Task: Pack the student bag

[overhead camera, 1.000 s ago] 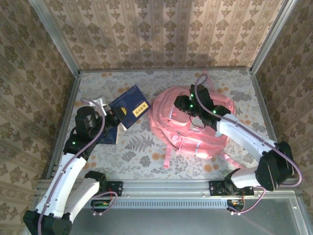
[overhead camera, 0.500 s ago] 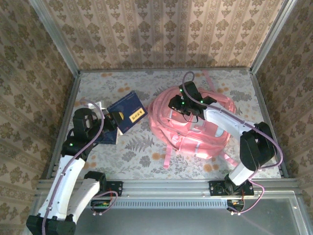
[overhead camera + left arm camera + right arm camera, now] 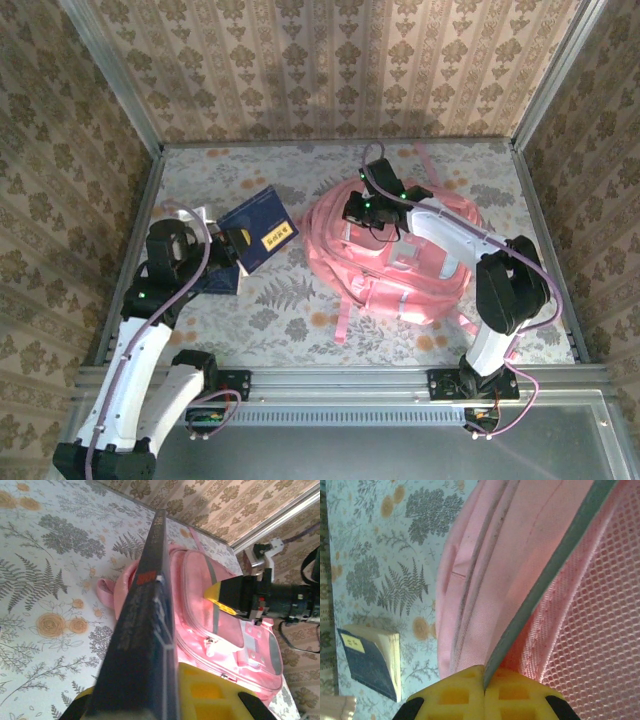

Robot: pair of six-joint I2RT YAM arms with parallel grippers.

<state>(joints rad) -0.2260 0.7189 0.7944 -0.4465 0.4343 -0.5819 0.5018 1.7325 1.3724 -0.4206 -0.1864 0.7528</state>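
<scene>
Student bag: the pink backpack (image 3: 400, 270) is lying flat on the right half of the table (image 3: 300, 300), between its centre and right edge, straps trailing toward the near edge

Right claw: the right gripper (image 3: 484, 682) is resting on the bag's far-left part; its yellow pads are clenched on a grey trim strip (image 3: 545, 585) that is running beside pink mesh

Left claw: the left gripper (image 3: 232, 240) is grasping a dark blue book (image 3: 260, 222) by its lower end; it is holding the book tilted over the left half of the table, just beside the bag's left side but apart from it

Done so far: one book is lifted and facing the bag; the bag's edge is gripped; nothing is showing inside the bag

Opening: whether the main compartment is unzipped cannot be told; the mesh beside the trim may be lining or a side pocket

Remaining, by judgement: the mouth needs lifting wide enough; the book needs sliding in; any further items and the closing are not yet done

Progress: early; packing proper is not yet beginning

Risk: soft fabric may be sagging shut against the book's corner
</scene>
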